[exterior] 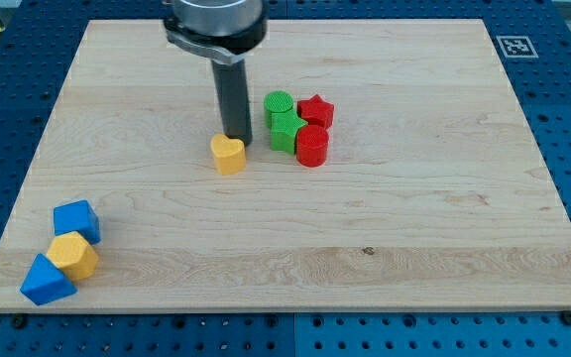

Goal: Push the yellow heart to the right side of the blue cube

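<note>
The yellow heart [228, 154] lies a little left of the board's middle. My tip [237, 143] stands right behind it, at its upper right edge, touching or nearly touching it. The blue cube [76, 219] sits at the lower left of the board, far from the heart. Directly below the cube are a yellow block [73, 256] and a blue triangular block [47, 281], packed close together.
A cluster stands just right of my tip: a green cylinder [279, 103], a green star [285, 130], a red star [316, 111] and a red cylinder [311, 146]. The wooden board [365, 248] lies on a blue perforated table. A marker tag [516, 46] is at the top right corner.
</note>
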